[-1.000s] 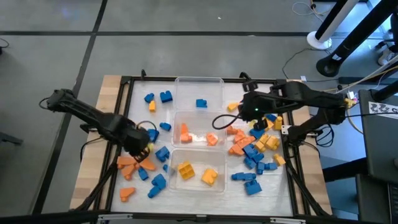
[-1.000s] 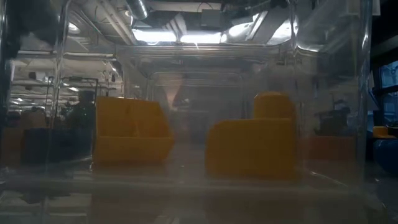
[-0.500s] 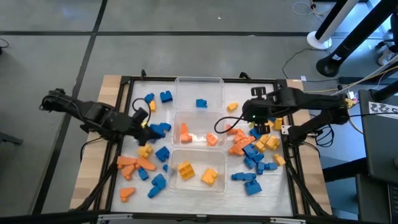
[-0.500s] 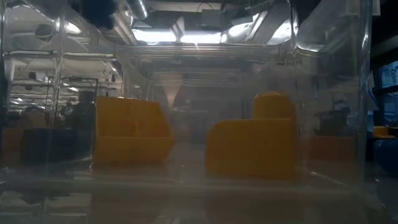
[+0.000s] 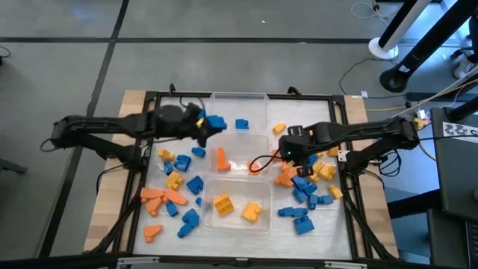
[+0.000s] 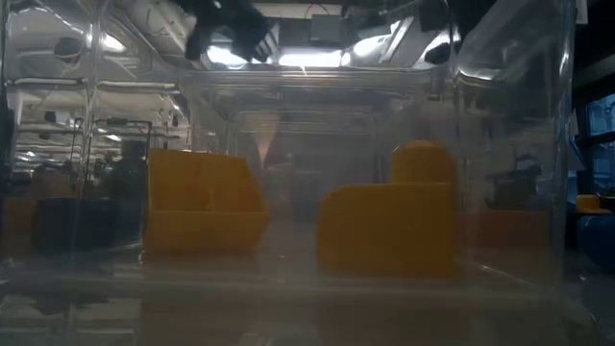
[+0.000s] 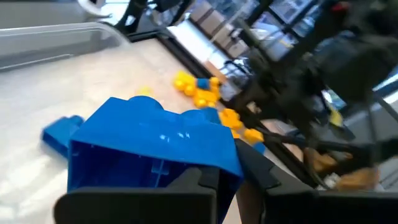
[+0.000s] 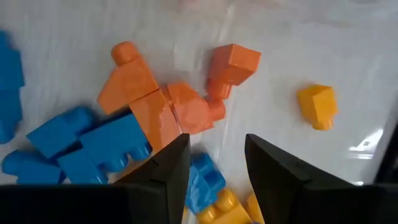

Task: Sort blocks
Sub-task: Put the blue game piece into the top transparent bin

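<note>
The blue block (image 7: 152,149) sits pinched in the left gripper (image 5: 203,123), carried at the near-left edge of the far tub (image 5: 258,101), which already holds one blue piece (image 5: 242,124). The middle tub (image 5: 263,142) has a couple of orange blocks (image 5: 222,158) and the near tub (image 5: 263,193) two yellow ones (image 5: 223,203), so the sorting by colour looks barely begun: most blocks lie loose on the white mat (image 5: 340,224), a blue, orange and yellow scatter (image 5: 173,196) left of the tubs and a denser heap (image 5: 306,179) to their right. The right gripper (image 5: 287,153) hangs well above that heap, its fingers (image 8: 163,171) parted and empty above an orange cluster (image 8: 158,102).

The mat lies inside a black frame (image 5: 149,97) on a wooden table (image 5: 133,101). Around it is grey floor, with a stand base and cables at the far right. The low view looks through the clear tub wall at the yellow blocks (image 6: 384,226), with ceiling lights and shelving blurred beyond
</note>
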`<state>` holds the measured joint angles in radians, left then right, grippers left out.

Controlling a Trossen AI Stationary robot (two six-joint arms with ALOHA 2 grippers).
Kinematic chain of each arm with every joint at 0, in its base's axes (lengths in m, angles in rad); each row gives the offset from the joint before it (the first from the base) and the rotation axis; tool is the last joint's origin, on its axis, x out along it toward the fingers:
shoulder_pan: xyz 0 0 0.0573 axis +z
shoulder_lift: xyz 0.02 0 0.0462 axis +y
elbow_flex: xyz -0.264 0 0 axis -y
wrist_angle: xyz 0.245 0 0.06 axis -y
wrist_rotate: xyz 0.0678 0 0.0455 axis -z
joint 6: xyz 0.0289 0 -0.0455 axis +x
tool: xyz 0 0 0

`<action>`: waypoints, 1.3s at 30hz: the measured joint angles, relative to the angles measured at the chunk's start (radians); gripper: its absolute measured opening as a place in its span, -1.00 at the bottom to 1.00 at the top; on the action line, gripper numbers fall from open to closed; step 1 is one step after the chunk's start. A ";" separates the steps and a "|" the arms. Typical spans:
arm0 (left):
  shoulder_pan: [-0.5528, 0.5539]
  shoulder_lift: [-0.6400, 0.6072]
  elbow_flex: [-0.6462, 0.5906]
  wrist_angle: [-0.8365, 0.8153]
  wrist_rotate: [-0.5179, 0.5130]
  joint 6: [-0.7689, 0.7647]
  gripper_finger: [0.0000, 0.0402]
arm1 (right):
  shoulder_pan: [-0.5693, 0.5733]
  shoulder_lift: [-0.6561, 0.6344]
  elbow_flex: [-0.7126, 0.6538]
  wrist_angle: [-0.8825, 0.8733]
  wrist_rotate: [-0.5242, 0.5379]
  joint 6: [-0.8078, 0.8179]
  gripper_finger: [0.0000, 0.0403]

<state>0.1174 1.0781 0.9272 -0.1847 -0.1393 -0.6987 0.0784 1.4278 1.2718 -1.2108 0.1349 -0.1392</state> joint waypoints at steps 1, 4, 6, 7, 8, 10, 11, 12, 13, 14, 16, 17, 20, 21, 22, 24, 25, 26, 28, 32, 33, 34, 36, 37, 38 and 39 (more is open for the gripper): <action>0.034 0.018 0.000 0.004 0.023 0.000 -0.92 | 0.000 0.000 -0.017 0.020 0.000 0.000 -0.22; 0.120 0.076 0.000 0.021 0.071 0.000 -0.91 | 0.000 0.000 -0.071 0.083 -0.005 -0.004 -0.22; 0.166 0.111 -0.001 0.030 0.095 0.000 -0.91 | 0.000 0.000 -0.101 0.131 -0.005 -0.006 -0.22; 0.189 0.131 -0.001 0.047 0.107 0.000 -0.91 | 0.000 0.000 -0.116 0.156 -0.005 -0.007 -0.22; 0.207 0.148 -0.001 0.066 0.117 0.000 -0.91 | 0.000 0.000 -0.131 0.178 -0.005 -0.007 -0.22; 0.239 0.180 -0.001 0.112 0.138 0.000 -0.91 | 0.000 0.000 -0.157 0.226 -0.005 -0.007 -0.22; 0.252 0.194 -0.001 0.137 0.152 0.000 -0.91 | 0.000 0.000 -0.168 0.251 -0.005 -0.007 -0.22; 0.263 0.208 -0.001 0.157 0.165 0.000 -0.91 | 0.000 0.000 -0.178 0.269 -0.005 -0.007 -0.22; 0.273 0.221 -0.001 0.175 0.177 0.000 -0.90 | 0.000 0.000 -0.188 0.288 -0.003 -0.007 -0.22; 0.281 0.232 -0.001 0.195 0.190 0.000 -0.90 | 0.000 0.000 -0.198 0.308 0.007 -0.007 -0.22; 0.294 0.250 -0.001 0.204 0.218 0.000 -0.90 | 0.000 0.000 -0.214 0.338 0.035 -0.008 -0.22; 0.299 0.257 -0.001 0.205 0.235 0.000 -0.90 | 0.000 0.000 -0.220 0.353 0.053 -0.007 -0.22; 0.310 0.272 -0.001 0.197 0.277 0.000 -0.90 | 0.000 0.003 -0.223 0.357 0.123 -0.007 -0.22; 0.310 0.275 -0.001 0.197 0.284 0.000 -0.90 | 0.000 0.005 -0.223 0.357 0.145 -0.008 -0.22; 0.310 0.279 -0.001 0.195 0.290 0.000 -0.90 | 0.000 0.006 -0.223 0.357 0.163 -0.008 -0.22; 0.310 0.281 -0.001 0.195 0.293 0.005 -0.90 | 0.000 0.006 -0.223 0.358 0.181 -0.008 -0.22; 0.310 0.281 -0.001 0.194 0.294 0.018 -0.90 | 0.000 0.006 -0.223 0.357 0.186 -0.008 -0.22; 0.309 0.281 -0.001 0.197 0.294 0.026 -0.90 | 0.000 0.006 -0.223 0.357 0.187 -0.008 -0.22; 0.309 0.281 -0.001 0.197 0.294 0.032 -0.90 | 0.000 0.006 -0.223 0.357 0.187 -0.008 -0.22; 0.309 0.281 -0.001 0.197 0.294 0.055 -0.76 | 0.000 0.011 -0.223 0.357 0.187 -0.008 -0.22; 0.309 0.281 -0.001 0.197 0.293 0.065 -0.71 | 0.000 0.011 -0.223 0.356 0.187 -0.008 -0.22; 0.309 0.281 -0.001 0.196 0.293 0.079 -0.66 | 0.000 0.012 -0.223 0.357 0.187 -0.008 -0.22; 0.309 0.281 -0.001 0.197 0.290 0.103 -0.56 | 0.000 0.014 -0.223 0.356 0.187 -0.008 -0.22; 0.309 0.281 -0.001 0.197 0.290 0.104 -0.52 | 0.000 0.015 -0.223 0.355 0.187 -0.008 -0.22; 0.309 0.281 -0.001 0.197 0.288 0.105 -0.47 | 0.000 0.015 -0.223 0.356 0.187 -0.008 -0.22; 0.309 0.281 -0.001 0.197 0.286 0.105 -0.42 | 0.000 0.015 -0.223 0.358 0.187 -0.008 -0.22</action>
<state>0.4267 1.3594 0.9264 0.0124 0.1467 -0.5938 0.0780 1.4429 1.0492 -0.8533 0.3218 -0.1471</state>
